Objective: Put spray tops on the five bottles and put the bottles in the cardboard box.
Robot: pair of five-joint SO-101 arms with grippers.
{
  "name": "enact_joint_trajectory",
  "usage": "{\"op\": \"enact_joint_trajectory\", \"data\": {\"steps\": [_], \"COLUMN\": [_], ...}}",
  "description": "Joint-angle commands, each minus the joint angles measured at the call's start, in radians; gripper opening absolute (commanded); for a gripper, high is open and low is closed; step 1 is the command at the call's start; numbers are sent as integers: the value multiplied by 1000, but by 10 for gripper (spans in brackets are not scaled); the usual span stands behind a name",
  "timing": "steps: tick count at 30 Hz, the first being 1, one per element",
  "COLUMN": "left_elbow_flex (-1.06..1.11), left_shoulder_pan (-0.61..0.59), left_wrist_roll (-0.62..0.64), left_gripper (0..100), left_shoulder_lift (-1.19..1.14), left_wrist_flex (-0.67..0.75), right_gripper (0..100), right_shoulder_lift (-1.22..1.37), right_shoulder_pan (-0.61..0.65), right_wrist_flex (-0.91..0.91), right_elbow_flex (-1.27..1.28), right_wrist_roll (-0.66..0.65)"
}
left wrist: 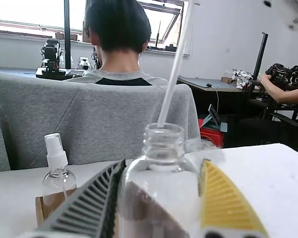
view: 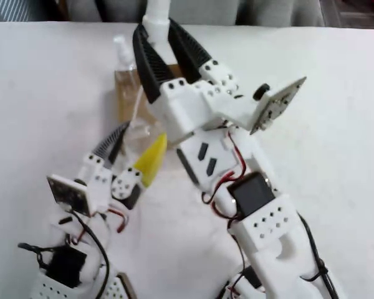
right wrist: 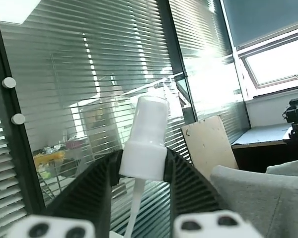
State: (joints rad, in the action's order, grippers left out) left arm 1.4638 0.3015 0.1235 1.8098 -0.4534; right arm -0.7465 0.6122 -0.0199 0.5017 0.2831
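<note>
Left pincer clamps open bottle upright, just near of cardboard box. Right pincer pinches spray top above it, dip tube tip at neck. Bottle likely light, slick, thin: you hold mid-body. Top rigid, take collar; tube floppy

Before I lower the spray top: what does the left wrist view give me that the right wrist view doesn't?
Left wrist adds: the open bottle gripped by the left gripper, and a capped bottle standing in the cardboard box. Right wrist adds: the spray top, its white head clamped in the right gripper. Shared: the dip tube, whose end meets the open neck in the left wrist view.
</note>
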Motion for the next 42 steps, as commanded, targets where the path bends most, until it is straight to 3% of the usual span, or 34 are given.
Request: {"op": "enact_joint_trajectory", "data": {"steps": [1,20,33,42], "left_elbow_flex": [-6,-8,-8,-8], "left_shoulder_pan": [2,2,2,1], "left_wrist_roll": [9,9,9,9], "left_gripper": [35,35,35,35], "left_shoulder_lift": [18,18,18,18], "left_wrist_flex": [25,26,25,25], "right_gripper": [15,15,17,242], "right_shoulder_lift": [-2,-12,-211,-219], "right_shoulder_pan": [-15,-61,87,116], "right_wrist_flex": [-18,-18,-18,-16], "right_elbow_flex": [-37,78,362,434], "right_wrist_roll": [2,2,2,2]}}
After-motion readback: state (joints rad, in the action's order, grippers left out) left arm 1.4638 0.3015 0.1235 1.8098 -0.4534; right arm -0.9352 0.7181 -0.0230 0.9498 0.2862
